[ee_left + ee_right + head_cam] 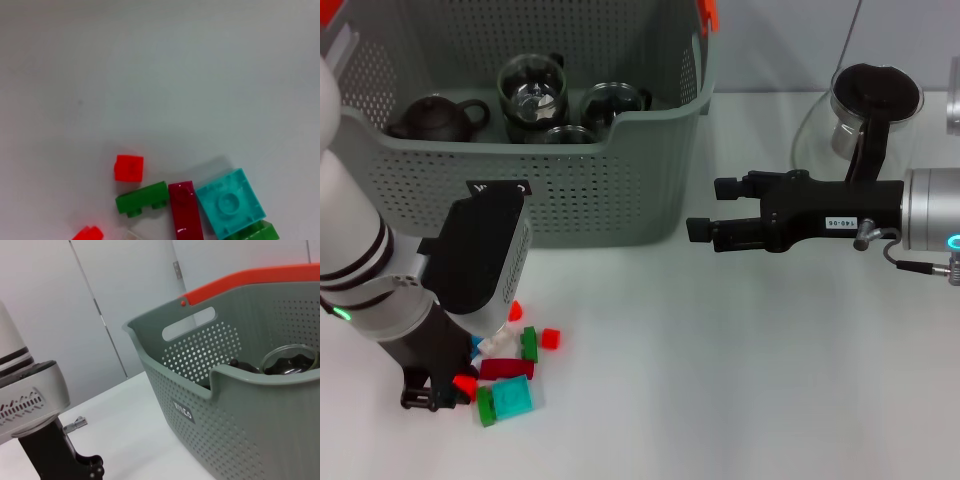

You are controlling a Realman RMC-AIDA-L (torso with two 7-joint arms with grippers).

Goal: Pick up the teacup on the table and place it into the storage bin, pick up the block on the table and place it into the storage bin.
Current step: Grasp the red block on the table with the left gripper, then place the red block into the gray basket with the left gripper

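- Left gripper (428,396): it is lowered to the tabletop (740,380) near the front-left corner, at the left edge of a cluster of blocks. Whether its fingers are open or closed cannot be told; the wrist housing covers most of them in the head view, and the left wrist view does not show them.
- Blocks beside the left gripper: a turquoise square block (512,399), a dark red bar block (506,368), a green block (529,344) and a small red block (551,338) lie on the tabletop, close together. A further green block (485,407) touches the turquoise one on its left side.
- Left wrist view: the turquoise square block (230,203) lies just beside the dark red bar block (185,207); the green block (142,198) lies on the bar's other side, and the small red block (128,167) sits apart from it.
- Right gripper (705,208): its fingers are open and hold nothing. It hovers above the tabletop, pointing at the right front corner of the storage bin (610,190), near but apart from it.
- Storage bin: it stands at the rear of the tabletop, left of centre. Inside it are a dark teapot (435,118) at the left and glass teacups (532,92) toward the middle.
- Glass pitcher (872,105): it stands at the rear-right of the tabletop, behind the right arm.
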